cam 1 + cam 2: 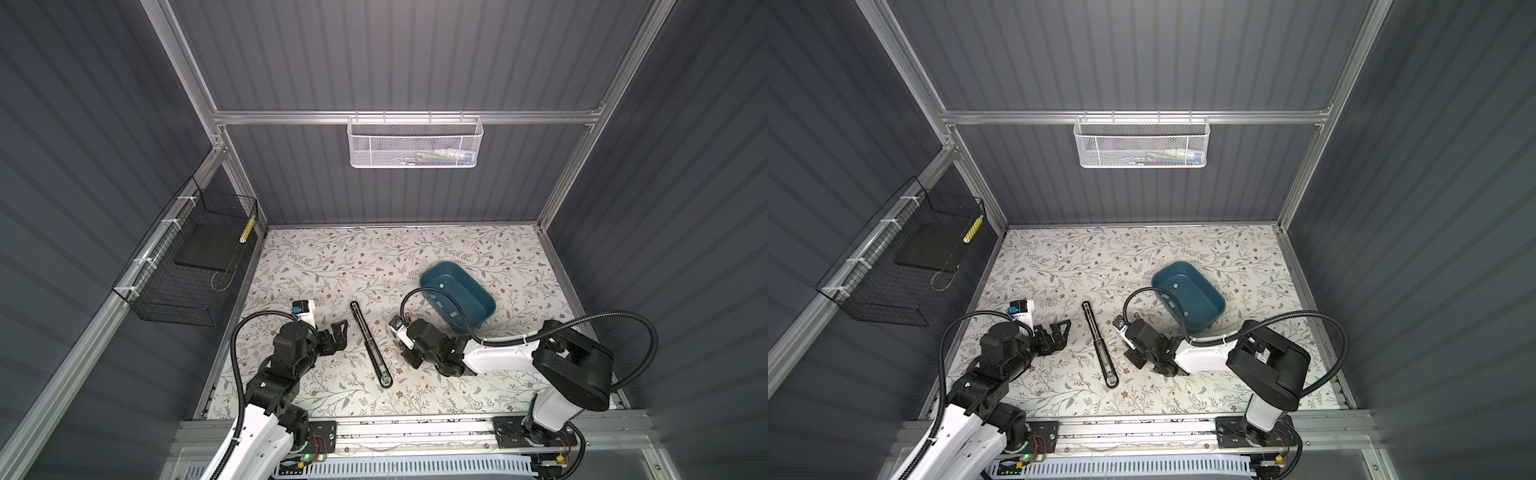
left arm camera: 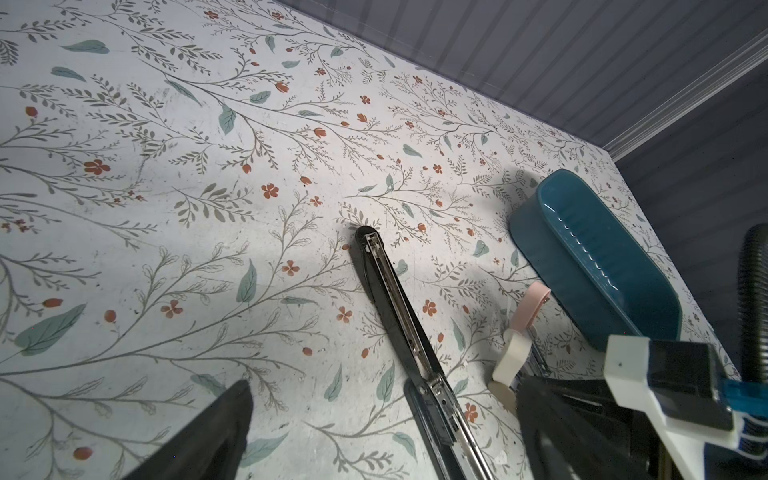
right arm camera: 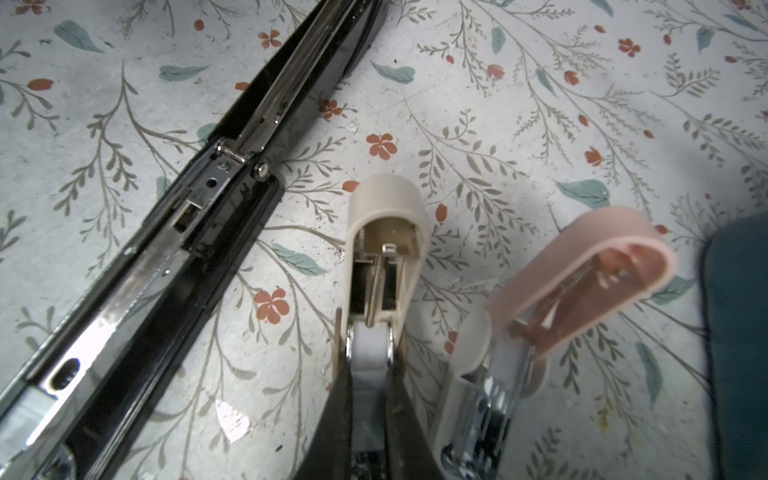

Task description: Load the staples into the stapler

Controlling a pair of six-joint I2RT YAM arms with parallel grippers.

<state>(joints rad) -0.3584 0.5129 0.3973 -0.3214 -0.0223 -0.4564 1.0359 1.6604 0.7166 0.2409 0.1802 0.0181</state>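
Right fingers clamp cream stapler (arm low).

Table evenly lit, soft shadows; glare on black stapler; pink stapler blurred.

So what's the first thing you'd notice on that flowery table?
A long black stapler lies opened out flat in the middle of the table. Just right of it, the right hand pinches a little cream stapler, with a pink stapler beside it. Behind them sits a blue tub with small grey staples inside.
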